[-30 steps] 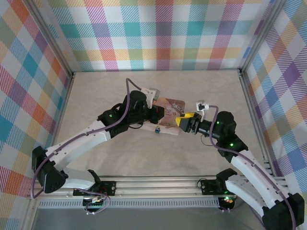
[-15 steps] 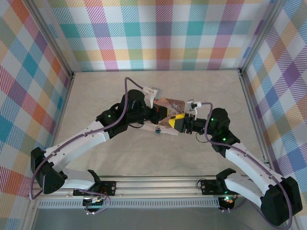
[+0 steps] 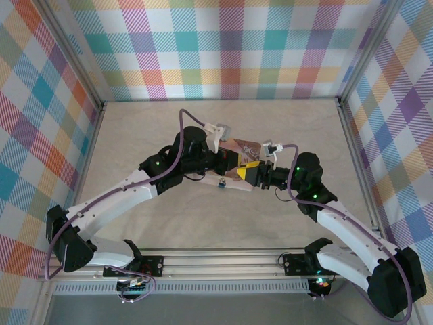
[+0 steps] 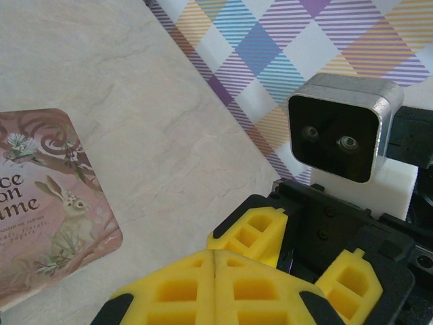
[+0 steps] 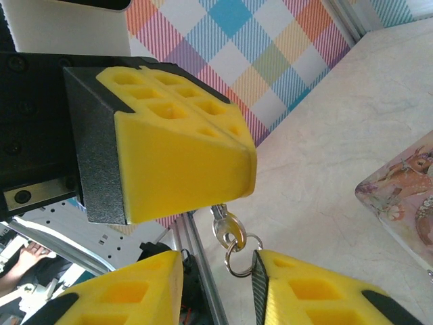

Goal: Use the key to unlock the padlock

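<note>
The desk is pale and looks like stone, with bright checked walls all around it. Near the middle lies a flat pink tin with a rabbit picture on its lid. It looks shut, so I cannot see inside.

The padlock is a tiny blue thing at the near edge of the tin. Just past it, the left pincer is squeezed tight, with its yellow pads pressed together. The key is pinched at its tip and hangs down.

The right pincer faces it from the other side. Its two yellow fingers stand apart, and the key dangles in the gap. I cannot tell if a finger touches the key. Its grey camera points at the left pincer. The two pincers meet over the tin and hide part of it.
</note>
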You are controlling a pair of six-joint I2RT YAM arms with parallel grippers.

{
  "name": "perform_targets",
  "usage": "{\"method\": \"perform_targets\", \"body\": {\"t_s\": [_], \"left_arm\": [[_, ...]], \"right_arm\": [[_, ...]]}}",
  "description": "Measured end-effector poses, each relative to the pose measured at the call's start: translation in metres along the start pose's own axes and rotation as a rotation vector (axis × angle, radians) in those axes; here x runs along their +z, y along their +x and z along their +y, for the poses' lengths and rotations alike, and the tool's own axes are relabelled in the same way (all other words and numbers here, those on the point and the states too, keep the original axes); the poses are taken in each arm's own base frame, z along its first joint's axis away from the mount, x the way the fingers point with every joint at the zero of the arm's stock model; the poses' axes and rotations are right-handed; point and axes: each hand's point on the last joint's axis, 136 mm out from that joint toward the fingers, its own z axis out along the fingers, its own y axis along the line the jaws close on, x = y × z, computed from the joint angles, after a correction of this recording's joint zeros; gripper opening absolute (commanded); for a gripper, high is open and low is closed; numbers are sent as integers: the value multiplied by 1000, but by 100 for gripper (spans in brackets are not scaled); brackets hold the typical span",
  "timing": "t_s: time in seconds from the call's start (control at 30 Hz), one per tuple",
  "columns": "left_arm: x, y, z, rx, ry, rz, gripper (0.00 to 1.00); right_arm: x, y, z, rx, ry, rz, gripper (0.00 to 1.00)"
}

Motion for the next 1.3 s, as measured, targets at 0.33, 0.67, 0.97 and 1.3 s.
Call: {"method": "perform_targets", "body": {"t_s": [0.33, 0.67, 0.97, 1.3], "left_arm": [[3, 2, 0, -9, 7, 9, 0], [3, -2, -4, -7, 24, -5, 0], [3, -2, -4, -10, 25, -7, 0], [4, -2, -4, -10, 25, -6, 0]], "right_arm": [[0, -2, -1, 14, 8, -8, 26], [0, -3, -3, 21, 16, -15, 16], [0, -3, -3, 23, 19, -16, 16], [0, -4, -3, 25, 20, -19, 18]]}}
